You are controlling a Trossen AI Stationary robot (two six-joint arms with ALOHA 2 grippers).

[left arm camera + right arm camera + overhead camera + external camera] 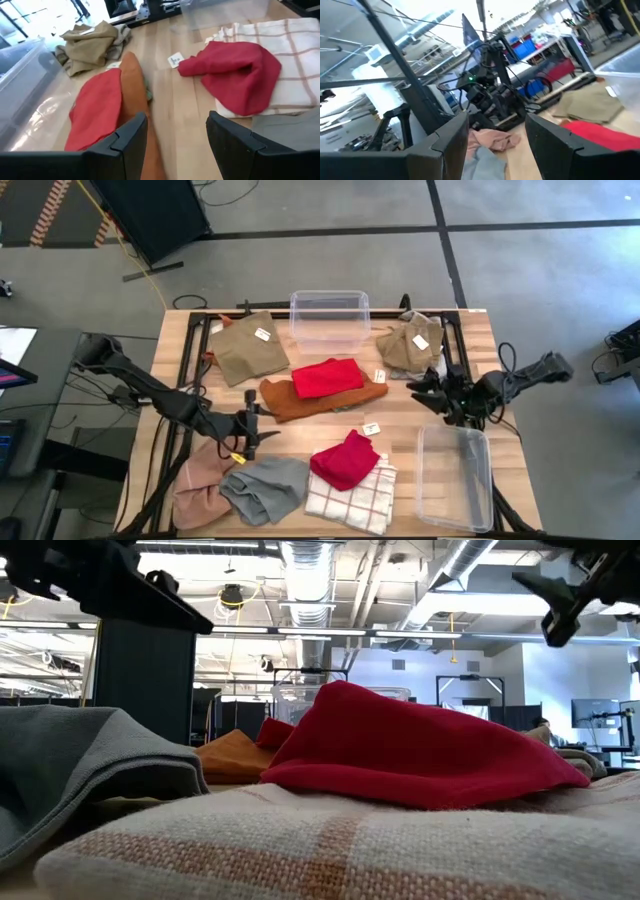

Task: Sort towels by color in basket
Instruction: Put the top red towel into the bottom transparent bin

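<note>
Left tool [250, 433], fingers apart and empty, hovers near the worktop's [400, 425] front-left, beside the grey towel [264, 488] and pink towel [200, 485]. Right tool [428, 392], fingers apart, hangs at the right edge between the beige towel [410, 342] and a clear bin [455, 477]. Red towels [327, 377] lie centrally.

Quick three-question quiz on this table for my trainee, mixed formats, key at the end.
1. True or false: both clear bins hold towels.
2. The crumpled red towel lies on: A) checked towel B) grey towel C) bare wood.
3. Fill in: the flat red towel rests on the ____ towel.

Both grippers, left and right, are open and empty.

Key: 1 false; 2 A; 3 orange.
</note>
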